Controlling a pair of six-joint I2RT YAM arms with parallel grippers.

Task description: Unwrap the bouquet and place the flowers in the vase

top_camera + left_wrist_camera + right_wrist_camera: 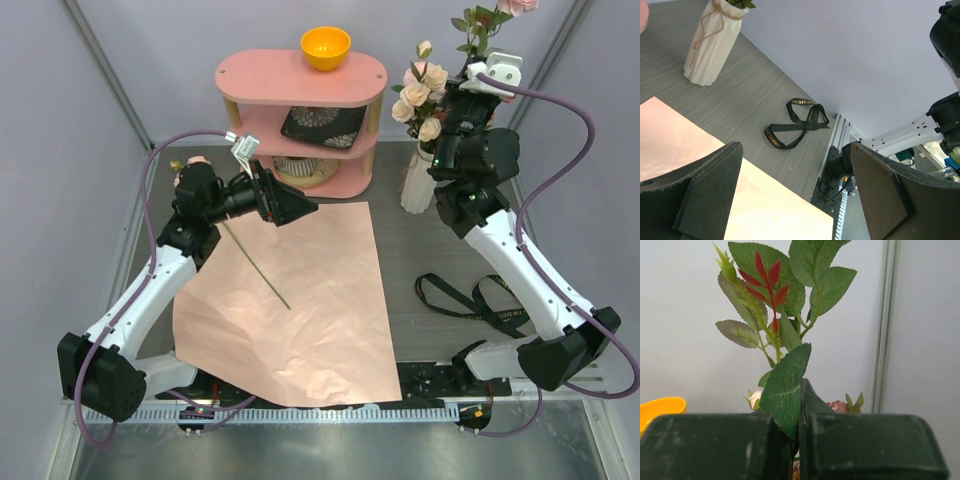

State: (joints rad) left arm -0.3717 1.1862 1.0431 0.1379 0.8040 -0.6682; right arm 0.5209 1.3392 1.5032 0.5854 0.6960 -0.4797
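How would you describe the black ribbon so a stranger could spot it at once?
Find the big salmon-pink paper sheet spread flat mid-table. Just beyond its right edge, on bare grey tabletop, on the near side of the white vase, lies the ribbon: the only black, looped strip, printed with gold lettering.

Vase (413, 192) partly hidden behind right arm (500, 250); neck cropped in left wrist view; flower sprig (785, 385) base hidden between right fingers (705, 445).

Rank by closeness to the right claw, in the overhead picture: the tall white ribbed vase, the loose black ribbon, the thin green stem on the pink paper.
1. Tall white ribbed vase, close by the right gripper, back right.
2. Loose black ribbon, on the table, right side.
3. Thin green stem, on the salmon-pink paper, left of centre.
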